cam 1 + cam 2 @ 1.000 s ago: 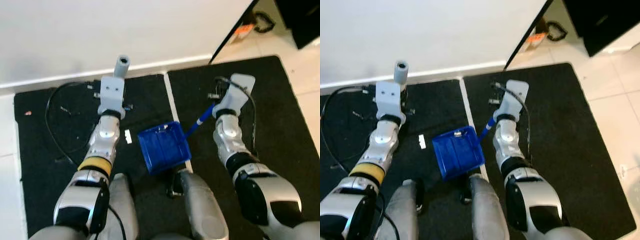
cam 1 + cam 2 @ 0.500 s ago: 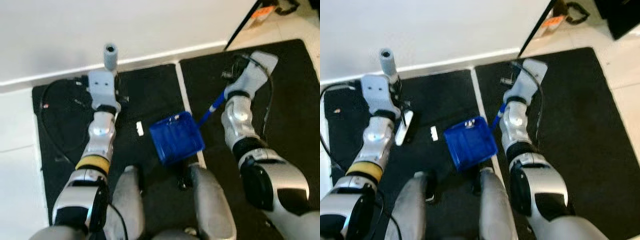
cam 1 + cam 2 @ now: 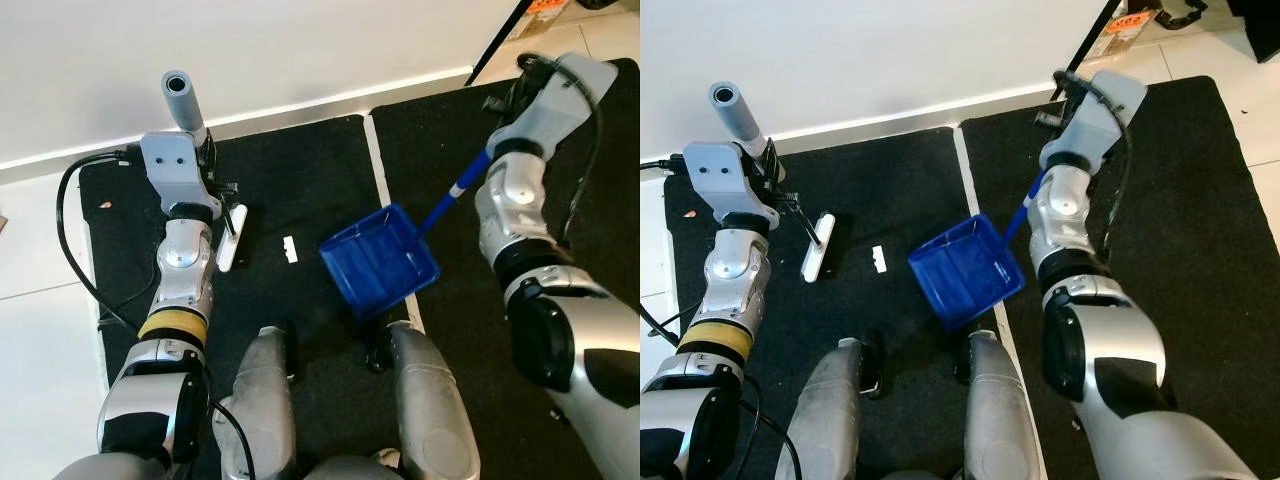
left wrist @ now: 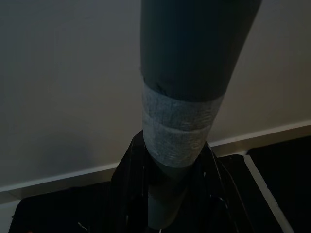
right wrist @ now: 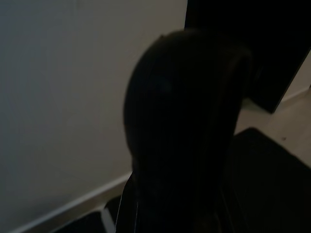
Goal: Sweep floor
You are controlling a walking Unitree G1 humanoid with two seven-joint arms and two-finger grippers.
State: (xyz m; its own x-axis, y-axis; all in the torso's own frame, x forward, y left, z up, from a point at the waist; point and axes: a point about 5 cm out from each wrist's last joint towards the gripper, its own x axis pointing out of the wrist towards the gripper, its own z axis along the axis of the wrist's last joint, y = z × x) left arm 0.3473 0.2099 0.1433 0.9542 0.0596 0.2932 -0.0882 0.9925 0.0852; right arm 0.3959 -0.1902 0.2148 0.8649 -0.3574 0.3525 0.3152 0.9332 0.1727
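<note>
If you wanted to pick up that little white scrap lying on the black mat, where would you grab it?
Probably pinch the white scrap across its short width, coming straight down from above. It lies flat on the black mat, a thin strip between the broom head and the blue dustpan, so no side offers an edge.

Tilted blue dustpan (image 3: 380, 260), grey-handled broom (image 3: 818, 246).

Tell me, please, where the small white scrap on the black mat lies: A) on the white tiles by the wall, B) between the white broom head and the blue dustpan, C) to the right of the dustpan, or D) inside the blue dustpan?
B: the white scrap lies on the black mat, with the broom head on its left and the blue dustpan on its right.
</note>
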